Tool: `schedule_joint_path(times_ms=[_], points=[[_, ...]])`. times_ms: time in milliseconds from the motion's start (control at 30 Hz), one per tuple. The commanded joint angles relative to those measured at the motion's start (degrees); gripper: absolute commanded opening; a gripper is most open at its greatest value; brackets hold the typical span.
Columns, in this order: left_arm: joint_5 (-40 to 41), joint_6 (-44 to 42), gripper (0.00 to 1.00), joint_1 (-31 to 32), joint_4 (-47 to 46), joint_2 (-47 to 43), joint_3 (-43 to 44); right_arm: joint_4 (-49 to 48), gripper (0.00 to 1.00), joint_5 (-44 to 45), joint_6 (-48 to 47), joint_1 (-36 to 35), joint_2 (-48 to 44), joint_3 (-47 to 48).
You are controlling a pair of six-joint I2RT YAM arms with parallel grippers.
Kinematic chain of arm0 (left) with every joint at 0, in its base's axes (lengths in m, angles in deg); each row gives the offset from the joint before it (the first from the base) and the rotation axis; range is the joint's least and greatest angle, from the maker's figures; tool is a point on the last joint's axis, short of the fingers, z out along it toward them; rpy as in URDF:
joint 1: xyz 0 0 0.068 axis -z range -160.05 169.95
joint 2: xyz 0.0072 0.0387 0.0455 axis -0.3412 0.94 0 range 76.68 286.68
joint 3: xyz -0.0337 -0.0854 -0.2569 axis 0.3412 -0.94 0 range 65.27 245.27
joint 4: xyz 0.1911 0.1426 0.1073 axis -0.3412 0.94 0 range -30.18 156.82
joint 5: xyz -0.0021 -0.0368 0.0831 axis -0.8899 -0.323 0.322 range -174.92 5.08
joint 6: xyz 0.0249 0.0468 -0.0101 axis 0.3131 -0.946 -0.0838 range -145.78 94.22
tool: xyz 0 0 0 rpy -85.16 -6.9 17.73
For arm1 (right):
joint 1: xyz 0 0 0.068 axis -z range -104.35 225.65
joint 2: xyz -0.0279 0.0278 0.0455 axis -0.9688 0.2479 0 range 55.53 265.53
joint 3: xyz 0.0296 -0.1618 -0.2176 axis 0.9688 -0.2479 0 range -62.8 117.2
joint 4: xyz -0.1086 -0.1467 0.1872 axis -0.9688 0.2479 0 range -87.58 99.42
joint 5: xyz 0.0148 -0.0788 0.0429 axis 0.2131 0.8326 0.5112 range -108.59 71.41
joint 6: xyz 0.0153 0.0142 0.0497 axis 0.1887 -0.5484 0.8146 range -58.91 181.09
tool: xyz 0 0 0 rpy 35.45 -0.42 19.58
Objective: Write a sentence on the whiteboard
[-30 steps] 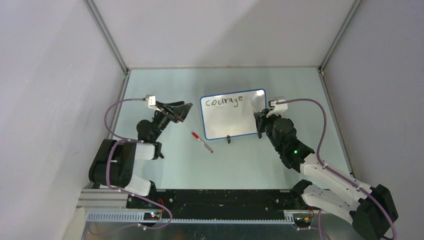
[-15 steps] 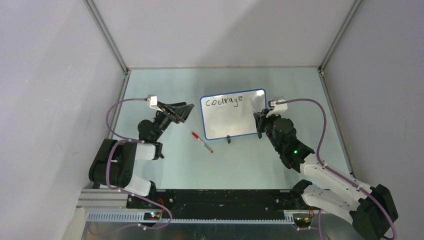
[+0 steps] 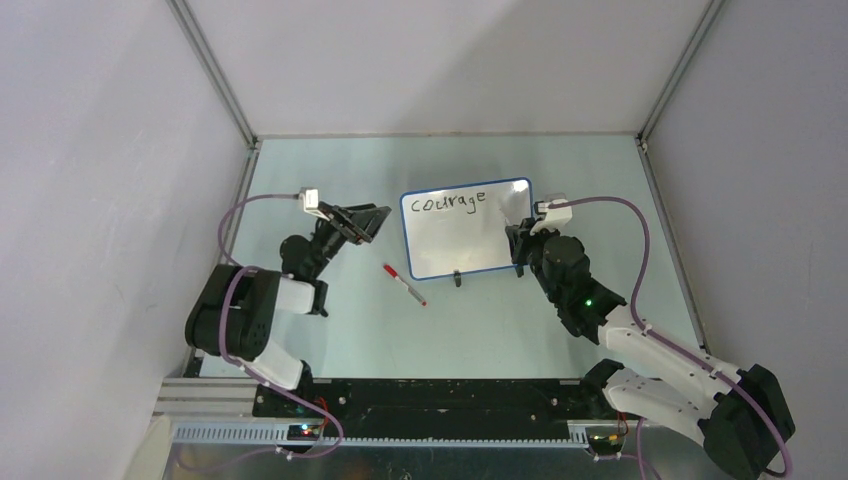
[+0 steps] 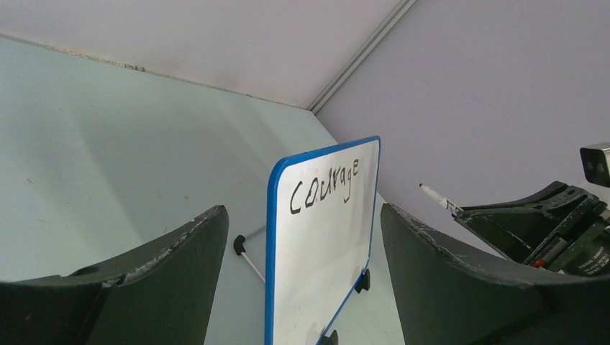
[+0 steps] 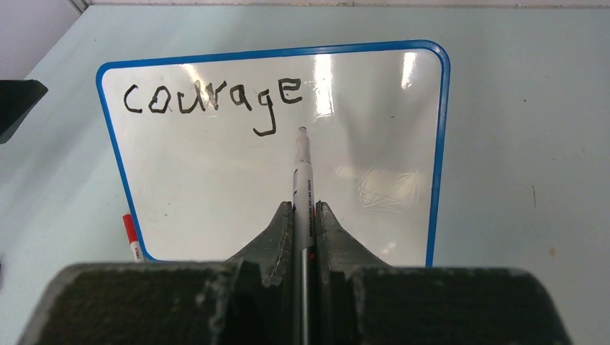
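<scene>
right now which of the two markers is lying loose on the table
The red-capped marker, flat on the table by the whiteboard's near left corner. The other marker, white-barrelled, is clamped in the shut right hand, tip towards the board.

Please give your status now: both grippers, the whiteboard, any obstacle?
Left gripper open, empty. Right gripper shut on marker, facing whiteboard. Only "courage" written. Red-capped pen on table, apart from board.

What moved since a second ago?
The left gripper crept a little toward the whiteboard, open and empty. Nothing was grabbed or let go. The right gripper stayed shut on the marker, its tip near the board. The word "courage" and the red pen beside the board did not change.
</scene>
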Motion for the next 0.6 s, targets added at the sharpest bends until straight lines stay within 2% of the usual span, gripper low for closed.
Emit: schedule_joint_path(times_ms=[0, 200, 333, 567], points=[[-0.8, -2.0, 0.83, 0.4, -0.3, -3.0, 0.8, -3.2, 0.00, 0.5, 0.0, -0.4, -0.2, 1.7], [-0.6, -3.8, 0.83, 0.1, 1.5, -4.5, 0.0, -3.4, 0.00, 0.3, 0.2, -0.6, 0.0, 1.7], [0.2, -4.3, 0.84, 0.1, -2.4, -1.7, -0.2, -3.0, 0.00, 0.9, 0.0, -0.7, 0.5, 1.7], [-4.8, -4.1, 0.80, 0.1, -3.6, 2.2, 3.3, -2.1, 0.00, -1.2, -0.7, -0.8, -1.2, 1.7]])
